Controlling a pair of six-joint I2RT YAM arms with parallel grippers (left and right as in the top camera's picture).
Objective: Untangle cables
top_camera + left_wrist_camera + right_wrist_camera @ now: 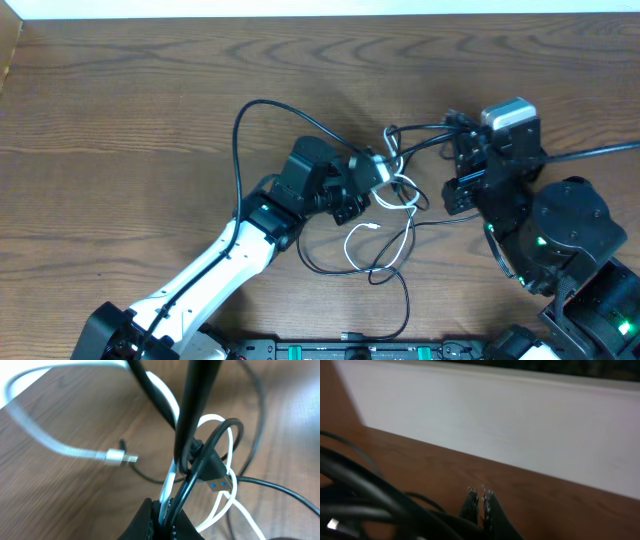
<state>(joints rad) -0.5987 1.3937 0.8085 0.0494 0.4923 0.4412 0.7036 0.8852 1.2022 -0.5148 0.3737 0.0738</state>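
The cables lie in a knot at the table's middle. A white cable (402, 196) loops through black cables (240, 130). My left gripper (385, 172) is in the knot. In the left wrist view, that gripper (169, 510) is shut on the white cable (166, 487) and a black cable (186, 485) together. A silver plug (120, 457) ends the white cable, and a black plug with a blue tip (220, 482) hangs in the tangle. My right gripper (458, 125) sits at the knot's right end. Its fingers (481, 494) are shut, with black cables (365, 495) crossing low beside them.
A thick black arm wire (590, 152) runs off to the right. The wooden table (120, 120) ends at a white wall (520, 425) at the back. A black cable (405, 300) trails toward the front rail (350, 350).
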